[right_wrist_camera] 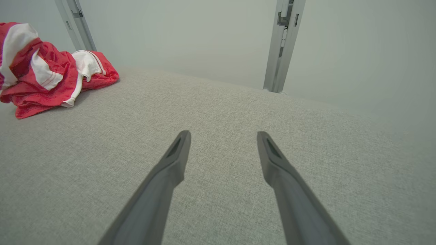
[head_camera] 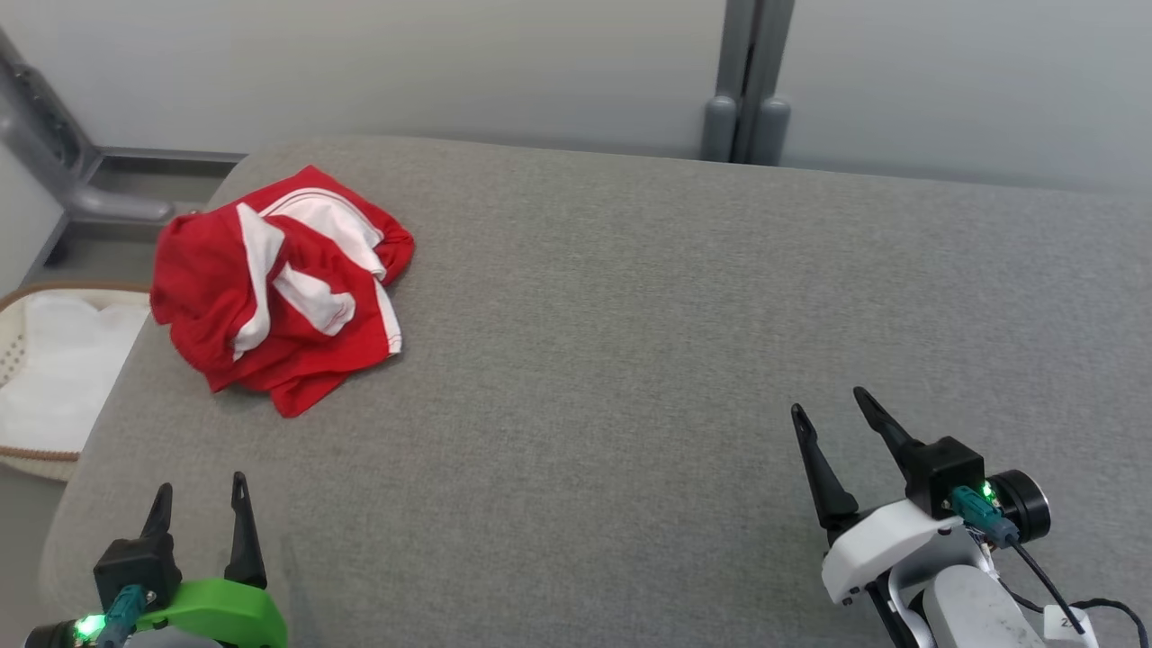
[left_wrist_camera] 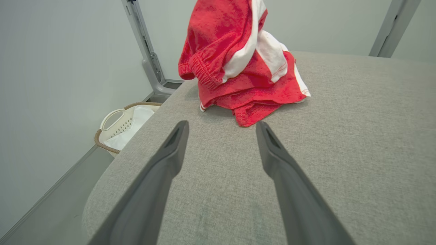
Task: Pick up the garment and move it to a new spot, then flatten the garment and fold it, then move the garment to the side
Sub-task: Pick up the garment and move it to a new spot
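Head view: both tools sit at the near edge of the grey padded surface (head_camera: 630, 360), left gripper (head_camera: 202, 484) near-left and right gripper (head_camera: 828, 400) near-right. Jaws are wide on both, nothing held. The garment (head_camera: 270, 288), red with white panels, lies crumpled at the far left, close to the surface's left edge and well apart from both tools. A basket (head_camera: 11, 360) sits on the floor below that edge.

My read is that the first pick isn't started. I'd use the left arm, since the heap sits dead ahead in its wrist view. Come in low, pinch a thick fold high on the heap rather than a loose hem, and lift clear before carrying it centre. The risk is dragging it off the left edge.
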